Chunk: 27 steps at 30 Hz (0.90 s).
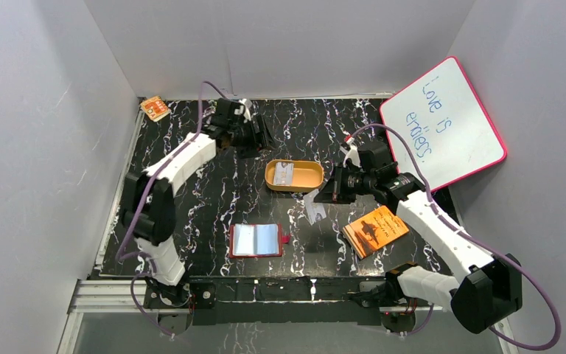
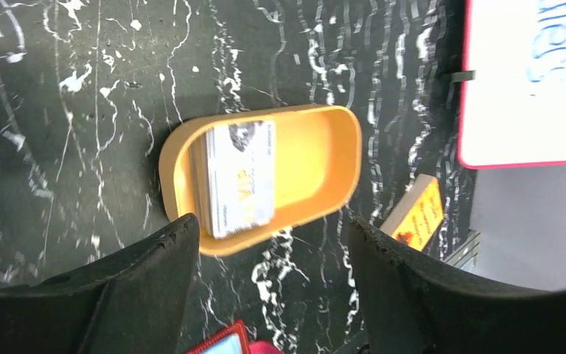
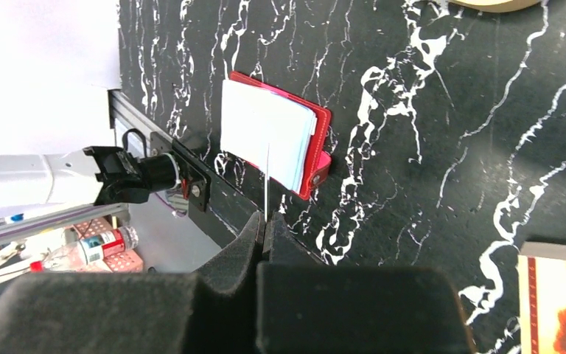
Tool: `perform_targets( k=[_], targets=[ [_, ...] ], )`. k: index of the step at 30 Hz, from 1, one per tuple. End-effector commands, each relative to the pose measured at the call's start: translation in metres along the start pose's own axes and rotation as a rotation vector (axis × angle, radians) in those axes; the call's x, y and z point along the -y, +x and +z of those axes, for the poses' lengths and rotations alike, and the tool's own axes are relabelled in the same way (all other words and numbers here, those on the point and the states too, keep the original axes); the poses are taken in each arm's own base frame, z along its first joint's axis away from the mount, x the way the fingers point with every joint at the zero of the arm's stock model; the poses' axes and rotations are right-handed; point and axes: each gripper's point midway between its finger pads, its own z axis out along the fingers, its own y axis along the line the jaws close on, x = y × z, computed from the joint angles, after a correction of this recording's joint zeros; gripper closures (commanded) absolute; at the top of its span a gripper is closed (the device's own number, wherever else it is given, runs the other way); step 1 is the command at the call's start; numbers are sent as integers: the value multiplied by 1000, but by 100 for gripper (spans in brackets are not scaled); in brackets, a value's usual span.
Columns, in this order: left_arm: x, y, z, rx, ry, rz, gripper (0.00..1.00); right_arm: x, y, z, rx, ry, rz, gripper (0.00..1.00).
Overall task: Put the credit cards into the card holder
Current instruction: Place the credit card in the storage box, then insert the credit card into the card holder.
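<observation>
The right claw (image 3: 265,225) is clamped on one card (image 1: 315,212), while the left claw (image 2: 271,228) stands apart over the orange tin (image 2: 317,162) holding more cards (image 2: 239,177).

Finishes: bench (image 1: 206,199), glossy black marble-look, white-veined; tin (image 2: 317,162), orange, smooth, satin sheen; cards (image 2: 239,177), glossy printed plastic; card holder (image 3: 324,140), red leather-like, pale pockets; pincer pads (image 2: 140,280), matt black, foam-like, rough-edged.
</observation>
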Motion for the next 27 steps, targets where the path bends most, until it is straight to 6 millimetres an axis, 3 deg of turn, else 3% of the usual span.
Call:
perform_targets(
  k=[1,5,8,14,20,24,27],
  targets=[
    [26,-12,-83,192,0,11,29,-18,2,15,-16,-103,-4,100],
    [10,35,-119,236,-26,-23,29,-36,22,43,-52,-109,-58,100],
    [-7,75,-134,226,-37,-39,32,-51,39,69,-80,-106,-80,100],
    [-47,136,-137,158,-94,-77,42,-71,65,123,-66,-123,-81,100],
    [-76,172,-133,111,-151,-129,50,-55,85,160,-83,-59,45,100],
    [-78,175,-132,110,-154,-157,56,-43,96,170,-95,-37,87,100],
    [-92,178,-131,113,-225,-205,66,-39,101,175,-116,-31,95,100]
  ],
)
